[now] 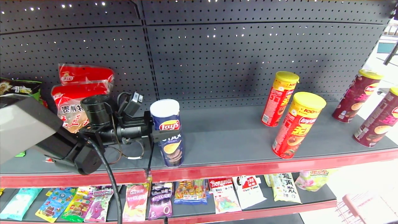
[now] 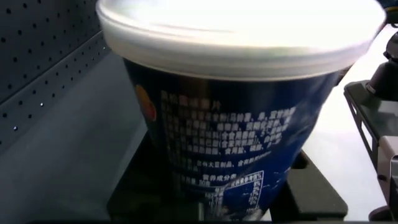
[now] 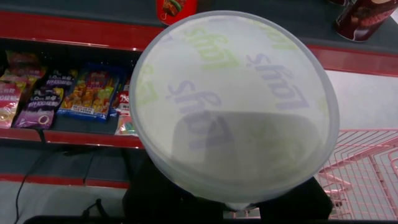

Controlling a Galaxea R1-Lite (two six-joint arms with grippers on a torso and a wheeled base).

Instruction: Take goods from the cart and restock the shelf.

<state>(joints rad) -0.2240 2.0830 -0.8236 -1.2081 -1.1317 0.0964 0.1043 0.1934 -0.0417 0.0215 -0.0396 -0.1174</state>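
- The blue chip can (image 1: 170, 149) is being let go at mid-height by the left gripper (image 1: 165, 135), whose jaws are opening on its two sides.
- The can is stood upright at the front of the grey shelf (image 1: 224, 137), just behind the red front lip (image 1: 248, 168), with its white lid on.
- In the left wrist view the same can (image 2: 230, 143) is seen close up, with the shelf board and the perforated back panel (image 2: 37, 50) beside it.
- Two red cans with yellow lids (image 1: 293, 126) are stood near each other farther to the right on the same shelf, well apart from the blue can.
- Two maroon cans (image 1: 357, 96) are stood at the shelf's right end.
- Red bags (image 1: 77, 93) are leaned against the back panel behind the left arm.
- A second can with a translucent lid (image 3: 236, 106) is seen lid-on, close before the right wrist camera. Whether the right gripper is clenched on it cannot be told, since the lid covers what lies beneath.
- Snack packets (image 1: 192, 193) are laid in a row on the lower shelf (image 1: 323, 194).
- A pink wire cart (image 1: 367, 208) is seen low at the right, below the shelves.
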